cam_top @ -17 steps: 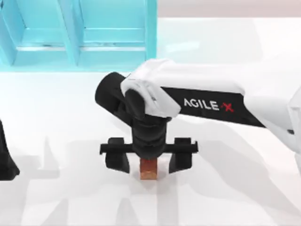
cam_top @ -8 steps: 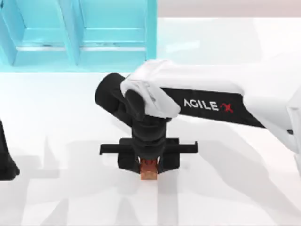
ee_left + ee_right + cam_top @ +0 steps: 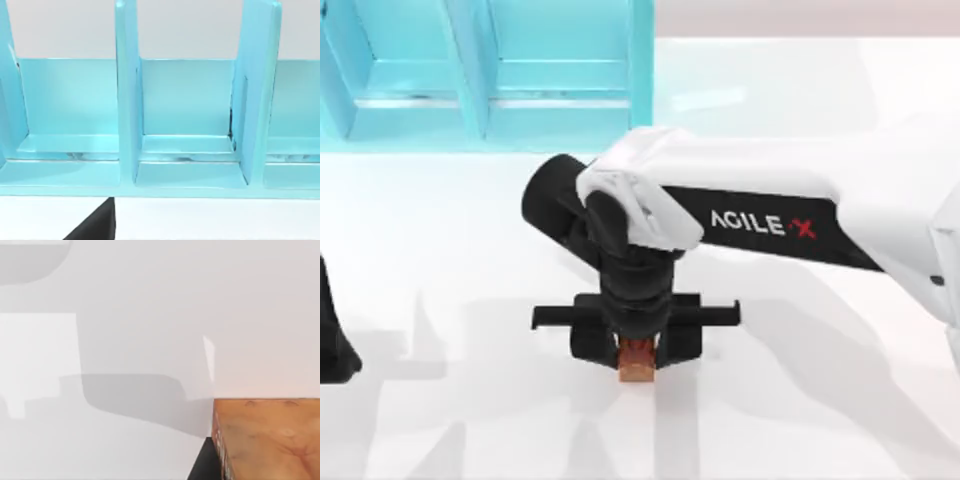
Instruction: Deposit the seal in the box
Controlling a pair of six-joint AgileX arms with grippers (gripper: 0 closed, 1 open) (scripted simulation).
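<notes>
The right hand [image 3: 636, 345] sits low at centre of the top view, its fingers closed against both sides of the seal [image 3: 637, 362], which stands upright on the white bench [image 3: 800, 400]. In the right wrist view the seal [image 3: 267, 437] occupies the lower right corner, with faint markings too small to read. Judged step: grasp complete, lift not yet begun. The next move calls for raising the seal clear of the bench, then carrying it toward the upper left of the top view to the box [image 3: 640, 70], high enough to pass over its thick wall before release. The left hand is parked at the left edge. Readable writing: "AGILE X" on the right arm [image 3: 760, 222].
</notes>
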